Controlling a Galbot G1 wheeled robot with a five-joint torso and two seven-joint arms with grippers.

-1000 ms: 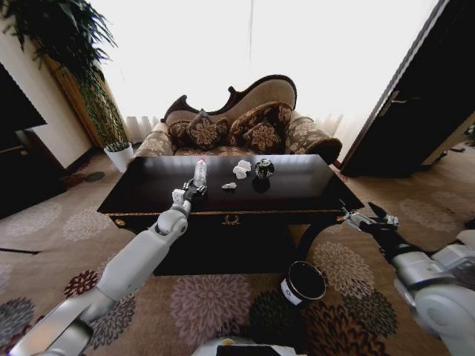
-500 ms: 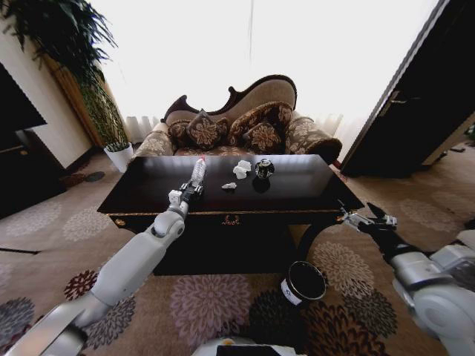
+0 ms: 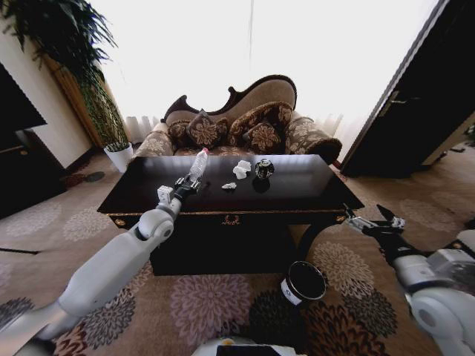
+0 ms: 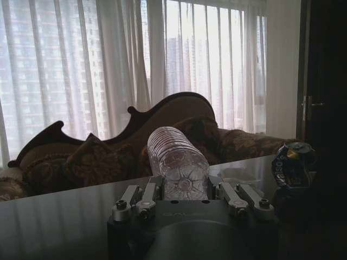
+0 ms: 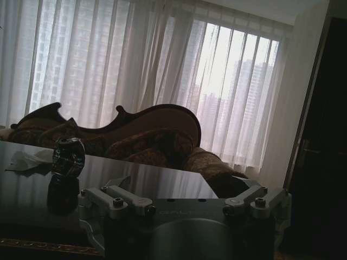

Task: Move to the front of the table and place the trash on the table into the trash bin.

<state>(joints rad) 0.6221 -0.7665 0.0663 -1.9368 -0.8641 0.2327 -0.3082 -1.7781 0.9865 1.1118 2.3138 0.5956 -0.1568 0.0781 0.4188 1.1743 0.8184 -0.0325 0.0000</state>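
1. Now holding a clear plastic bottle (image 3: 199, 163) in the left gripper (image 3: 185, 185), clamped at the base and tilted toward 1 o'clock above the table (image 3: 297, 194), near its left front part.
2. Waiting off the table's right front corner at about 4 o'clock: right gripper (image 3: 375, 222), fingers spread wide and empty.
3. Lying near the table's middle toward the far edge: dented can (image 3: 263, 168) at 12 o'clock, white paper wad (image 3: 242, 167) just left of it, grey scrap (image 3: 229, 185) a little nearer.
4. Standing on the carpet by the front right leg at about 5 o'clock: trash bin (image 3: 303, 282), well apart from the bottle.
5. Likely risks: bottle slipping out on the long carry, since grasped only at its smooth base; sweeping low across the tabletop, knocking the can or wad; missing the small bin mouth on release.
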